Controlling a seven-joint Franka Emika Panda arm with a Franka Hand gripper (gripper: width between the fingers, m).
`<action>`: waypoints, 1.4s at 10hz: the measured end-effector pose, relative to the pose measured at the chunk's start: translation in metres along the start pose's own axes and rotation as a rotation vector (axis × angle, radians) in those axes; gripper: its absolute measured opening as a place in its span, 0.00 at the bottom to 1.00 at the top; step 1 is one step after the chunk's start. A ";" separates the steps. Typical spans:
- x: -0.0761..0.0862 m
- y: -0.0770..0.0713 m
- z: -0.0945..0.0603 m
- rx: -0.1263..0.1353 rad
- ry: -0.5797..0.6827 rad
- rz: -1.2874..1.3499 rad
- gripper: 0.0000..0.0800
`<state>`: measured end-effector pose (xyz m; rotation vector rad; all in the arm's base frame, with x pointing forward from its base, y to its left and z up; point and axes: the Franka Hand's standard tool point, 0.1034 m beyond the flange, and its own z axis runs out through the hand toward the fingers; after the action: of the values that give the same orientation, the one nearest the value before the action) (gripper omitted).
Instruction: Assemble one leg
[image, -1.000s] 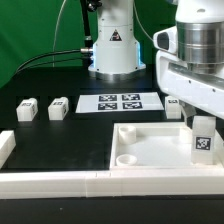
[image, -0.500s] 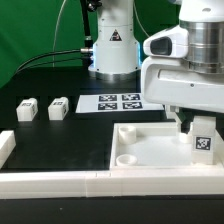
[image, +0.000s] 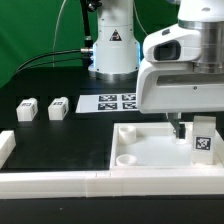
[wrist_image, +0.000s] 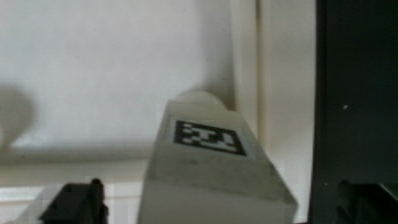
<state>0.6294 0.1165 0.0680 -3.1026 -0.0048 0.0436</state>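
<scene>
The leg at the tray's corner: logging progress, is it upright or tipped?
Upright: the leg stands tall in the tray's corner, tag facing the exterior camera.

The robot arm has a smooth white shell with grey joint parts. Its round white base shows a black triangle sticker, with black cables beside it.

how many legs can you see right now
3: two legs lie on the table at the exterior view's left, one leg stands in the tray. A fourth may be hidden.
</scene>
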 end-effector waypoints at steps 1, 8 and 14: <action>0.000 0.000 0.000 0.000 0.000 0.002 0.81; 0.000 0.000 0.000 0.000 0.000 0.004 0.36; 0.000 0.001 0.000 0.000 0.016 0.377 0.36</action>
<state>0.6292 0.1154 0.0681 -3.0542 0.5786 0.0291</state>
